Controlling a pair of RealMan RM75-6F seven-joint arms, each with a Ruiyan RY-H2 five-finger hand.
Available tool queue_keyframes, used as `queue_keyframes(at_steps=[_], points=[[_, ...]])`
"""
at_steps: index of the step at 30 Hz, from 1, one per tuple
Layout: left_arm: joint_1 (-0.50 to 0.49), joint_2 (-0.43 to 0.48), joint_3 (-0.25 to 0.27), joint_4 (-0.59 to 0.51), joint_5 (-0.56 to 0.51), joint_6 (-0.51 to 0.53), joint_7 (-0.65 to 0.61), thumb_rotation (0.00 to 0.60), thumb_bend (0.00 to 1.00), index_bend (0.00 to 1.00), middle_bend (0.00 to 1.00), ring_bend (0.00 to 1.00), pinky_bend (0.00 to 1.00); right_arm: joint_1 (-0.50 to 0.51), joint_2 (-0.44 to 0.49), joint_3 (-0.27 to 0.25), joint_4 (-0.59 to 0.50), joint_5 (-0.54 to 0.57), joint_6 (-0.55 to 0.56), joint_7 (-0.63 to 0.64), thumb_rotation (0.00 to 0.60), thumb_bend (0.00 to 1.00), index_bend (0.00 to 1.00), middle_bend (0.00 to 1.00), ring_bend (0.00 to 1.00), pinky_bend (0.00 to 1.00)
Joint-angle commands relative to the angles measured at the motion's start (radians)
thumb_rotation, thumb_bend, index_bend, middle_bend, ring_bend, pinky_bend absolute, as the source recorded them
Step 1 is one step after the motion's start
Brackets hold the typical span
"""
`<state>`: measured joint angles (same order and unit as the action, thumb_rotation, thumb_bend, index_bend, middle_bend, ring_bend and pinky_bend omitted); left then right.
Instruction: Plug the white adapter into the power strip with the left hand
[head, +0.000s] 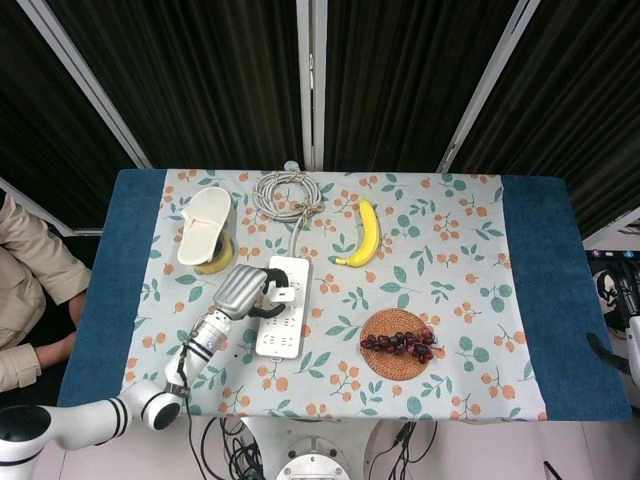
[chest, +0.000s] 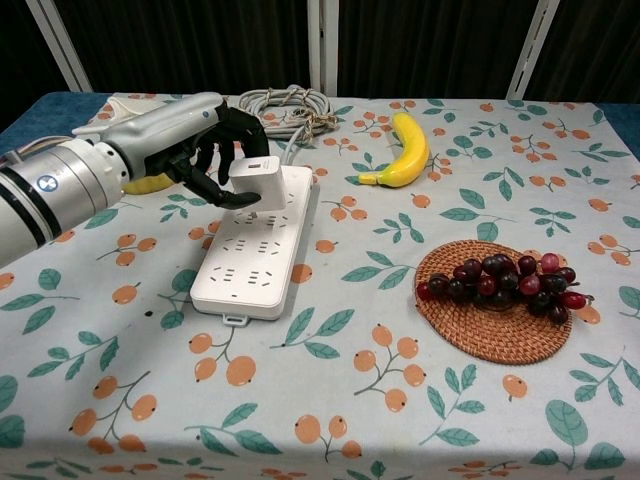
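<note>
Currently the left hand (chest: 195, 140) pinches the white adapter (chest: 258, 182) between its dark fingers (chest: 225, 195), holding it over the far end of the power strip (chest: 255, 245). Whether its prongs already touch the sockets cannot be told from either view. Seen from the head camera, the left hand (head: 240, 289) reaches in from about 8 o'clock of the power strip (head: 281, 315), and the white adapter (head: 284, 293) sits above the strip's upper half.

From the strip's 12 o'clock end, its cable runs to a coiled bundle (chest: 285, 108) near the far edge of the worktop (chest: 350, 400), which wears a floral cloth. At 2 o'clock of the strip lies a banana (chest: 405, 150). At 3 o'clock, well apart, a bunch of dark grapes (chest: 505, 280) rests on a round woven mat (chest: 480, 325). At 10 o'clock in the head view a white slipper-shaped object (head: 205, 225) rests on something yellow.

The right hand (head: 630, 345) shows only partly at the right border of the head view, off the worktop; how its fingers lie cannot be told.
</note>
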<state>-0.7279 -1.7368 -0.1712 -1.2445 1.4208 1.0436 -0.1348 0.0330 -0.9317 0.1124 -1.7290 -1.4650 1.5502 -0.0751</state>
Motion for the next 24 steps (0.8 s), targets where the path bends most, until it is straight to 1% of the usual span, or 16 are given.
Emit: queue_keyframes(at_steps=[1,24], points=[[-0.003,-0.001,0.004,0.005,0.003,-0.003,-0.003,0.6,0.5,0.65,0.7,0.57,0.73,0.0,-0.002,-0.001,0.001,0.0,-0.001,0.0,0.6,0.12,0.0,0.01,0.0,0.0],[-0.013,-0.004,0.016,0.04,0.0,-0.017,-0.02,0.6,0.5,0.65,0.7,0.56,0.73,-0.005,-0.012,-0.005,0.007,0.007,0.0,0.003,0.6,0.12,0.0,0.01,0.0,0.0]])
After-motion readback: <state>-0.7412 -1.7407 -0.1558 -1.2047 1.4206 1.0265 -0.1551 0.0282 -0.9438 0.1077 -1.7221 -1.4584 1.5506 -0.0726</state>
